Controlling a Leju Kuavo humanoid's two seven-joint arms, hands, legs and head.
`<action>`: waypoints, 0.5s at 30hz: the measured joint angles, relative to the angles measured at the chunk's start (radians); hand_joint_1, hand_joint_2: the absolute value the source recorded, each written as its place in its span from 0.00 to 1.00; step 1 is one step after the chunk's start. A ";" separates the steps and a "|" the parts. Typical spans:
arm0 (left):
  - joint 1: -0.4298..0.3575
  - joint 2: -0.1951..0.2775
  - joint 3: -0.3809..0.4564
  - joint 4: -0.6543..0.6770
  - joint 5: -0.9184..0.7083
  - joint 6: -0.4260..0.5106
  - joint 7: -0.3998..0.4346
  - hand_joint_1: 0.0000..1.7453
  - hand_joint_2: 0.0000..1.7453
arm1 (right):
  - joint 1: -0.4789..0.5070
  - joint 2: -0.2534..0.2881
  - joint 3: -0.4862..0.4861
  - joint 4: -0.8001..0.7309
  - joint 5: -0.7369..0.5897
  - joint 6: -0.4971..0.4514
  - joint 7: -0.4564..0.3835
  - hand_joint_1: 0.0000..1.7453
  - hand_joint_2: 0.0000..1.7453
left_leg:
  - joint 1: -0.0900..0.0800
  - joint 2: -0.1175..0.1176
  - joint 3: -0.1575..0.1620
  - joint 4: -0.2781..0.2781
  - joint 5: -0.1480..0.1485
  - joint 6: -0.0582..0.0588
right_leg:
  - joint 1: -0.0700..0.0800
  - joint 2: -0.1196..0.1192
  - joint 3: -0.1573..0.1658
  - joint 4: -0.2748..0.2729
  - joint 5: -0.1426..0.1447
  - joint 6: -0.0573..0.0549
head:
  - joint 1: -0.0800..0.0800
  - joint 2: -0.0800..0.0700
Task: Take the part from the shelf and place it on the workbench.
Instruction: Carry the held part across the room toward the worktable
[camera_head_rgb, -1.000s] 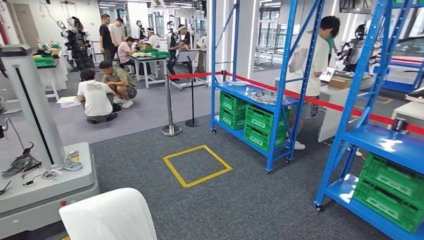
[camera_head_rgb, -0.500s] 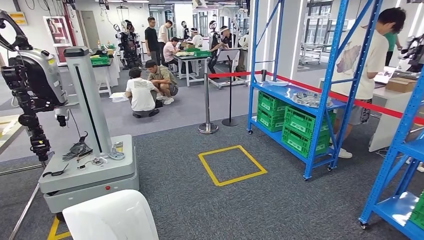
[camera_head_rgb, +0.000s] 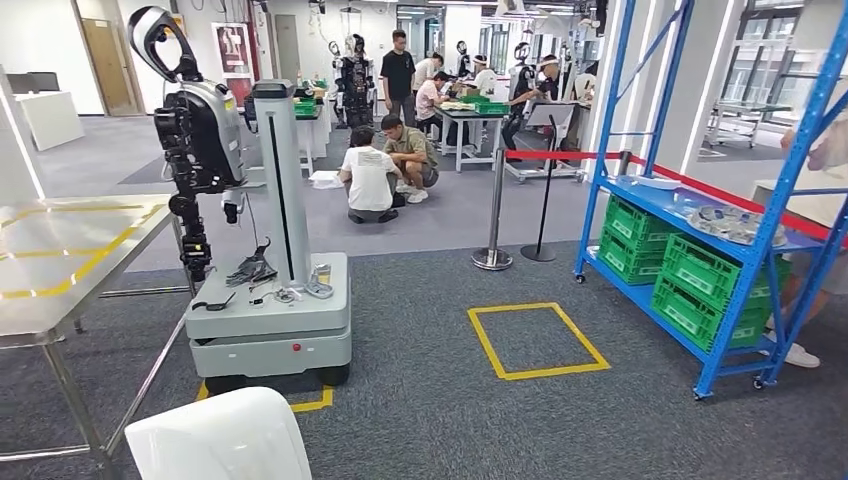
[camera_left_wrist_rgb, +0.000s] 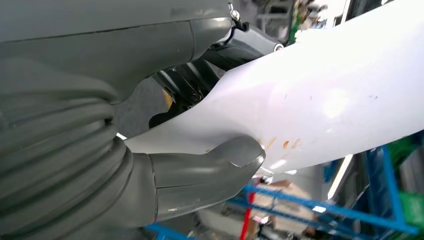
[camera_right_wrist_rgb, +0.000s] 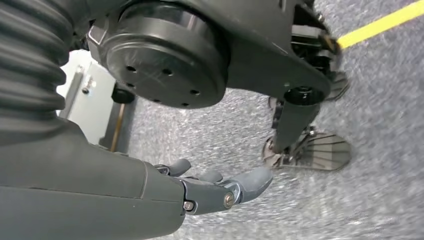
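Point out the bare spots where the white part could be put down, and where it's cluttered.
The steel workbench at left is bare across its yellow-lined top. The mobile robot base beside it is cluttered with tools around its column. The blue shelf carries metal parts on top and green crates below. The left hand holds the white part.

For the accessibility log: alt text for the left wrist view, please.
The robot's left hand grips a smooth white part, its grey thumb pressed against the part's underside. Blue shelf rails are blurred behind.
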 joint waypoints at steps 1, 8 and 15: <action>0.001 -0.002 0.003 -0.004 -0.002 0.002 0.001 1.00 1.00 | 0.001 0.000 0.000 0.000 0.005 0.000 -0.004 0.00 1.00 | 0.002 -0.011 -0.001 0.000 0.001 0.004 | -0.002 0.038 -0.026 0.056 -0.030 0.003 | 0.001 0.000; 0.035 -0.005 0.032 -0.031 -0.019 0.009 0.000 1.00 1.00 | 0.011 -0.001 0.004 0.000 0.030 0.000 -0.012 0.00 1.00 | -0.001 -0.113 -0.005 0.004 0.005 0.005 | 0.002 0.135 -0.043 0.042 0.033 -0.021 | 0.002 0.000; 0.088 -0.011 0.071 -0.080 -0.050 0.010 -0.014 1.00 1.00 | 0.010 0.005 0.028 0.000 0.063 0.000 -0.020 0.00 1.00 | 0.001 -0.112 -0.043 0.034 -0.008 -0.034 | 0.000 0.113 0.006 -0.073 0.067 -0.042 | 0.002 0.000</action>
